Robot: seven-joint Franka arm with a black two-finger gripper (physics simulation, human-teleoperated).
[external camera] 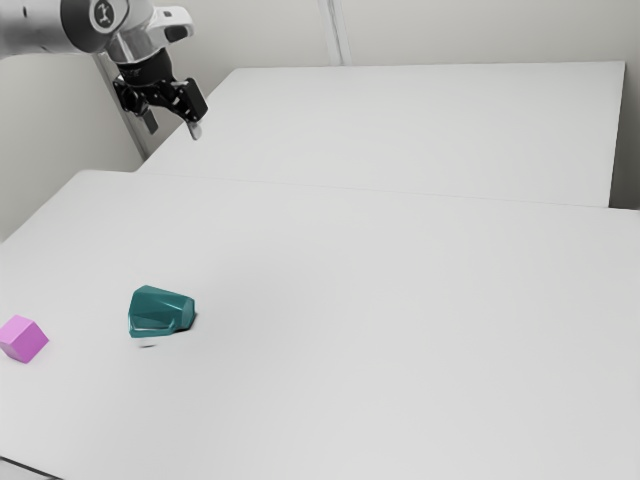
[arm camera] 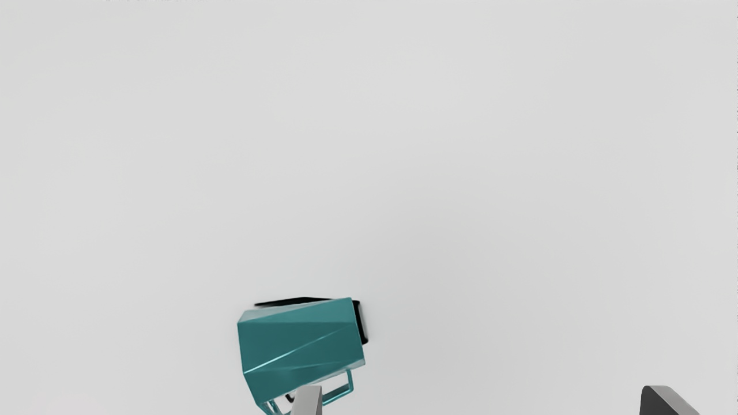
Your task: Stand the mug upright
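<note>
Mug (external camera: 155, 312) looks how? Quick desc pls.

– Teal, faceted, lying on its side on the white table (external camera: 400, 350). Flat angular panels, thin bright lines along some edges. Body tapers: wide end twd the exterior view's left, narrow end twd its right.

– Handle (arm camera: 350, 381)?

– Yep, same teal, thin angular loop w/ an open middle, in wrist view. One fingertip overlaps part of it there. Dark shadow (arm camera: 305, 300) runs along the mug's opp. side & round the narrow end.

– Mug pos.?

– Ext. view: left part of table, below the gripper (external camera: 173, 128) & well apart from it. Pink-violet cube (external camera: 22, 339) is near it, further twd the exterior view's left, w/ bare table between the two.

– Gripper state?

– Wide open, fingers (arm camera: 308, 403) far apart, nothing held. Up in the air over the table, upper left of ext. view, tips pointing down.

– Counts, pls.

– Mug: 1, w/ 1 handle. Cube: 1. Table: 1. Gripper: 1, w/ 2 fingers. Arm (external camera: 45, 27): 1, entering at ext. view's upper left, pale w/ dark parts near the hand.

– Mug & cube touching?

– No, apart. Total 2 loose objs on the table.
</note>
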